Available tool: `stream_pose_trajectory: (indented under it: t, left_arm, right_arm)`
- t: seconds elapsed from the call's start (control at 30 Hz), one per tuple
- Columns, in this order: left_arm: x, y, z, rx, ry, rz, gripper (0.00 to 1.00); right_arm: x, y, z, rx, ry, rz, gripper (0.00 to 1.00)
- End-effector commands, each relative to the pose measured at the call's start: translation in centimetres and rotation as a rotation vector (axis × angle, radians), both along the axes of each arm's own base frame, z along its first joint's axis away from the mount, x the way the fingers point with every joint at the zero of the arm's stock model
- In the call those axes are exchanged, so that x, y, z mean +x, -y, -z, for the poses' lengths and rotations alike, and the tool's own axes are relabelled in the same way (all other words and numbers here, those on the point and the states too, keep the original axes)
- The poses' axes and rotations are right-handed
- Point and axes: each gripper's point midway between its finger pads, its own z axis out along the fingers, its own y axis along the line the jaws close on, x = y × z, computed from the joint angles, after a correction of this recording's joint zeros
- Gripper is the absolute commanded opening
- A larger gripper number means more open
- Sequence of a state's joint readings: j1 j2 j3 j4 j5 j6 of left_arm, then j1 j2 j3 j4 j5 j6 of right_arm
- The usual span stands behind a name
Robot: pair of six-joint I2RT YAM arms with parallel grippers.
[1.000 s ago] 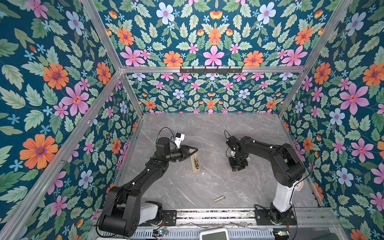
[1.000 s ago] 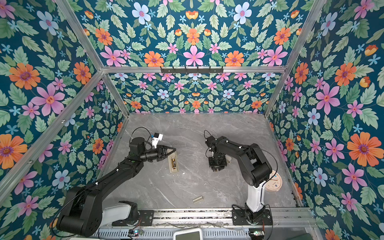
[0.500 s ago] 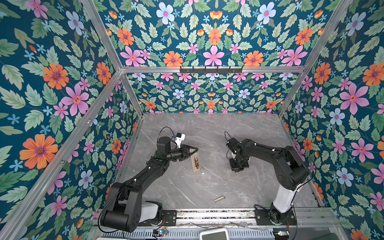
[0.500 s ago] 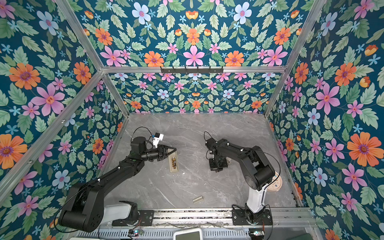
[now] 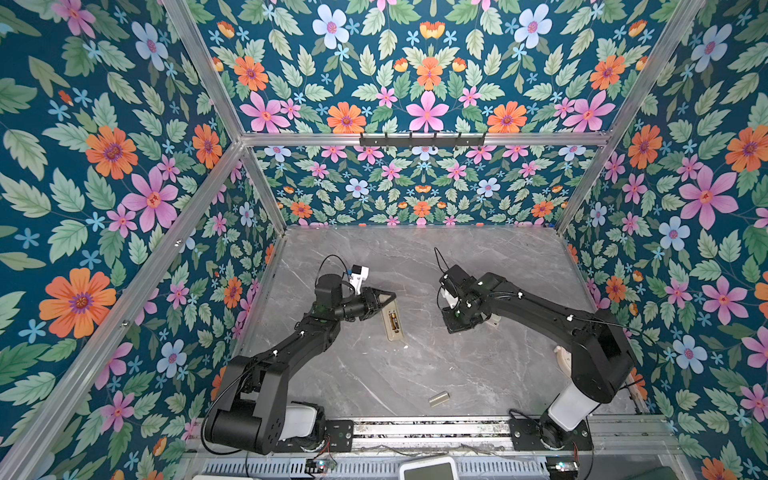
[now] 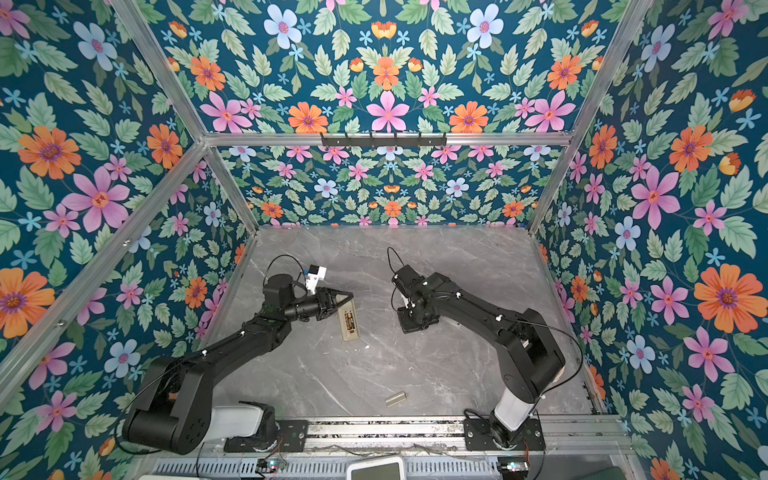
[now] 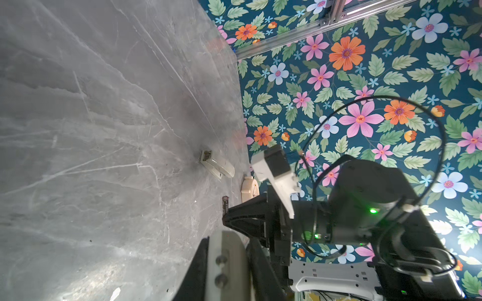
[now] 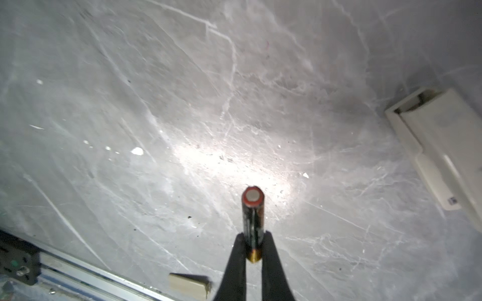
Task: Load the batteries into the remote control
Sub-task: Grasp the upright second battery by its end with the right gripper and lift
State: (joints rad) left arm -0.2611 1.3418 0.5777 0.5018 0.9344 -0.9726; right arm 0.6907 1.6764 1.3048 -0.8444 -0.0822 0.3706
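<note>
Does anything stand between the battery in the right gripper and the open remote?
Nothing visible. Only bare grey marble tabletop separates the thin dark battery in the right gripper from the slim beige remote control.

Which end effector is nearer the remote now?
Left. The left end effector grips the remote at its far end; the right end effector, holding a battery, is apart, off to its right.

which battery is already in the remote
The battery lying in the remote's open compartment; the second battery is pinched in the right fingers, away from the remote.
</note>
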Motion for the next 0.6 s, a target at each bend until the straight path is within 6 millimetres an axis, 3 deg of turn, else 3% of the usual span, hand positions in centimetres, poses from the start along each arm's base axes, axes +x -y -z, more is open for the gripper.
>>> stream_pose_trajectory:
  t: [0.0, 0.23, 0.27, 0.57]
  left_arm:
    - [0.7, -0.2, -0.7, -0.024, 0.048, -0.029, 0.00]
    - [1.0, 0.0, -0.1, -0.020, 0.044, -0.028, 0.00]
    - [1.1, 0.0, -0.1, -0.021, 0.045, -0.025, 0.00]
    - [2.1, 0.6, 0.1, -0.049, 0.054, 0.001, 0.00]
  right_arm:
    - [-0.8, 0.0, -1.5, 0.001, -0.034, -0.002, 0.00]
    - [-0.5, -1.3, -4.4, 0.045, -0.010, -0.014, 0.00]
    - [-0.8, -1.6, -5.8, 0.072, 0.019, -0.021, 0.00]
    - [-2.1, -5.5, -10.1, 0.179, 0.068, -0.087, 0.00]
